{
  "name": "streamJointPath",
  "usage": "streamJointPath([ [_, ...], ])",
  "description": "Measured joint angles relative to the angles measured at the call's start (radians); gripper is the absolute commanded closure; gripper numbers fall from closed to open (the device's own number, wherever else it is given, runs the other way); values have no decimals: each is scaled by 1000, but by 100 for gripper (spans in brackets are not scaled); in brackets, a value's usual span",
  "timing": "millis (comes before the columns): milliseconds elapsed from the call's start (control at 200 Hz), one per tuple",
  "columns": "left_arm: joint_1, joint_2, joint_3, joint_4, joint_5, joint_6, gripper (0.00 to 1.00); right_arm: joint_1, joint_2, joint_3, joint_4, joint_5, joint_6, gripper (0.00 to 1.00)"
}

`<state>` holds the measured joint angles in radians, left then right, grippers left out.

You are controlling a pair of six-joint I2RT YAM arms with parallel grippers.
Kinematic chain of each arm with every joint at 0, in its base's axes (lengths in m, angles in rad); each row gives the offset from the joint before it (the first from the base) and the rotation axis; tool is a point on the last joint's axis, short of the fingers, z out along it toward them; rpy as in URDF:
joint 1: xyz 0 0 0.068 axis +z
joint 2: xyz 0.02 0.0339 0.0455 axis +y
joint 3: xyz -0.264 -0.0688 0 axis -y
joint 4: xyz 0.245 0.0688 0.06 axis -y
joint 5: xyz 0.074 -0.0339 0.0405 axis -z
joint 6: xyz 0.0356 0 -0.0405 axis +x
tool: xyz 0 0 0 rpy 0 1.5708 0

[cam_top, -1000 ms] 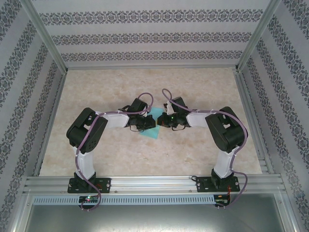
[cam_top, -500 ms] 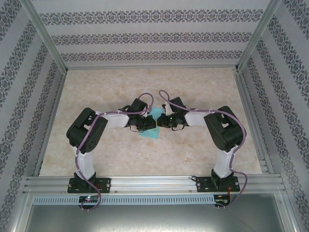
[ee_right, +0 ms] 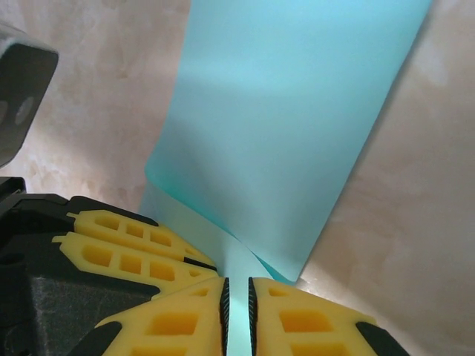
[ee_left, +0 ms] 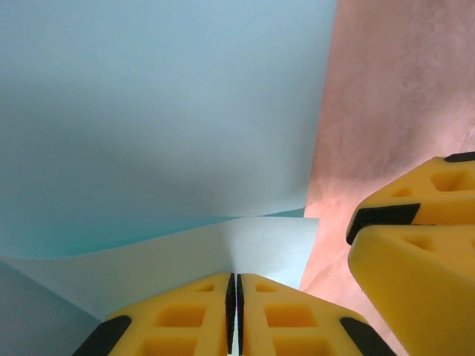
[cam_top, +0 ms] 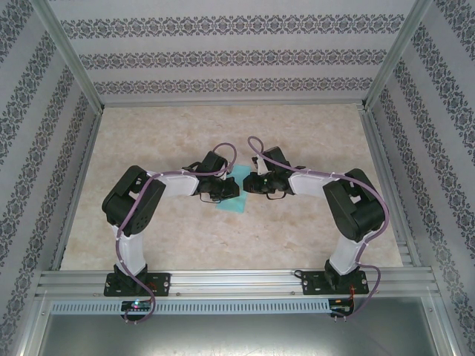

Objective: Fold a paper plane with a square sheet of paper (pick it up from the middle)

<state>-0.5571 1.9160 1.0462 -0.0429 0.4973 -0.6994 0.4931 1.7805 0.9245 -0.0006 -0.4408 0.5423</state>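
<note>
The square sheet of paper (cam_top: 234,203) lies teal-blue on the table between my two grippers, one edge curled up off the surface. My left gripper (cam_top: 231,190) is nearly shut on that raised flap; in the left wrist view its jaws (ee_left: 235,276) stand a narrow gap apart with the pale sheet (ee_left: 148,111) between them. My right gripper (cam_top: 248,185) faces it from the right. In the right wrist view its jaws (ee_right: 237,280) stand a narrow gap apart, with the paper (ee_right: 289,111) running loosely through. The paper plane is out of view.
The marbled tabletop (cam_top: 312,133) stretches bare all around, fenced by aluminium rails (cam_top: 230,105) and patterned walls. The two grippers nearly touch: the right one's yellow fingers (ee_left: 415,230) show in the left wrist view, the left one's fingers (ee_right: 133,236) in the right wrist view.
The right gripper's jaws have parted slightly from shut, loosening on the paper, and its elbow has swung to the right. The left arm and the sheet have stayed put.
</note>
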Motion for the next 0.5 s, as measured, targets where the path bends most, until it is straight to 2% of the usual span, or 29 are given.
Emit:
streamJointPath([
  [500, -19, -19, -11, 4, -96, 0, 85, 0, 64, 14, -10, 0, -12, 87],
])
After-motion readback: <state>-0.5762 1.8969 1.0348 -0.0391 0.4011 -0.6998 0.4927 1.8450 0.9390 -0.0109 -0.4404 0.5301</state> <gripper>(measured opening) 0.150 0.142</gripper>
